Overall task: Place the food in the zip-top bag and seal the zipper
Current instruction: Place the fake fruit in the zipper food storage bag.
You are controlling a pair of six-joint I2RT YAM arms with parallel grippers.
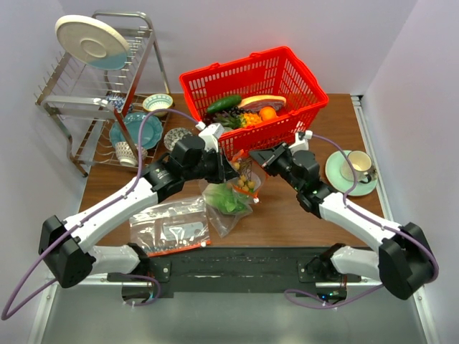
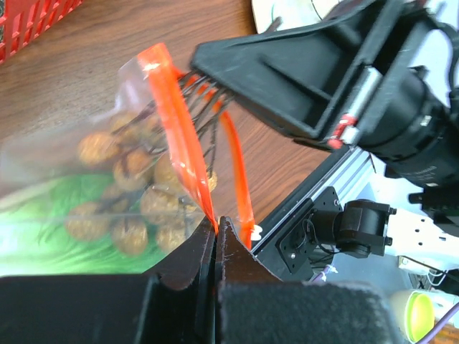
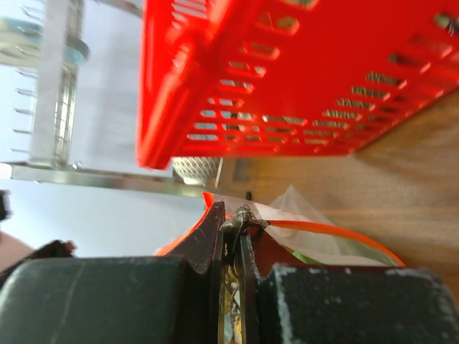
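Bright, even light, soft shadows throughout; just beyond the right gripper (image 3: 231, 223) the red basket (image 3: 301, 79) smears, well out of focus.

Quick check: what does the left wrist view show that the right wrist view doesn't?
Left wrist only: the brown fruits in the bag, and the left gripper shut on the zipper. Right wrist only: the dish rack, and the right gripper shut on a stem. Both: the red basket, the bag's zipper, the wooden table.
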